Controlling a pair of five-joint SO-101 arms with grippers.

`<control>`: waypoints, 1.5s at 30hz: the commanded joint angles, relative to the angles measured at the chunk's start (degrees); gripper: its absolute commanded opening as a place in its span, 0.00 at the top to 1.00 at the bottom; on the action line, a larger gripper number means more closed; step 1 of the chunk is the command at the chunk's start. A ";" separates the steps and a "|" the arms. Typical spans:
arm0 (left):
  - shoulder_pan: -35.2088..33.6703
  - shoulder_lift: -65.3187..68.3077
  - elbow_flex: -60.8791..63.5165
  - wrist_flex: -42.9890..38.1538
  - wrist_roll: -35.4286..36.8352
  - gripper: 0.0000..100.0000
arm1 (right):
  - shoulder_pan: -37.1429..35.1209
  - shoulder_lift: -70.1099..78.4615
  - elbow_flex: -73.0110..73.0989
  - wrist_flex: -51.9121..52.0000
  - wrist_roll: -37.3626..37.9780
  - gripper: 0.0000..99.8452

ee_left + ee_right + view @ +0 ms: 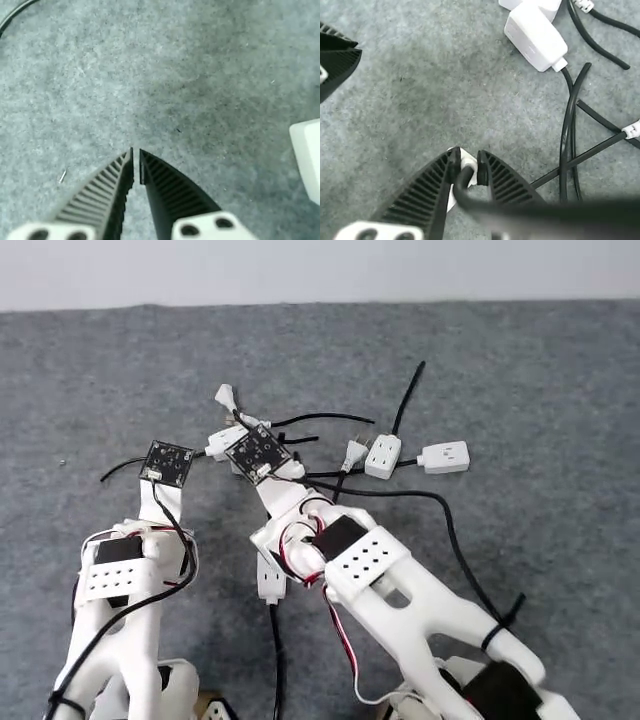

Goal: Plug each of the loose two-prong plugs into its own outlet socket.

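Over grey carpet (pixel 445 75) mid-table, pinches white two-prong plug (pixel 469 161) in right gripper (pixel 468 152), black cord (pixel 461 187) trailing back toward wrist, white outlet socket (pixel 535 37) lying ahead of fingertips, well apart; left gripper (pixel 136 154) alongside, fingers pressed together on nothing.

Counter (pixel 560 390): covered in grey felt-like cloth, matt, rough and fibrous, with a few lint specks.
White block-shaped plastic outlet socket (pixel 535 42): smooth, faint sheen.
Black rubber-sheathed cords (pixel 567 125): smooth, semi-gloss.
Small white plastic plug (pixel 469 159): smooth, matt.
Left gripper (pixel 136 154) and right gripper (pixel 468 162): jaws of black plastic, ribbed on the inner faces, matt, on white plastic mounts.
White plastic arm shell (pixel 440 610): matt, with one perforated plate.
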 commanded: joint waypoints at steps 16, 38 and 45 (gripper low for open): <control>-0.44 -0.97 -3.38 -1.32 0.70 0.96 | -1.36 -1.98 -1.93 2.24 -5.80 0.99; -0.62 -0.97 -3.12 -2.02 0.70 0.96 | -5.49 -1.27 8.44 -0.57 -2.64 0.99; -0.70 -0.97 -3.12 -2.02 0.70 0.96 | -4.97 3.47 5.36 0.84 -2.55 0.96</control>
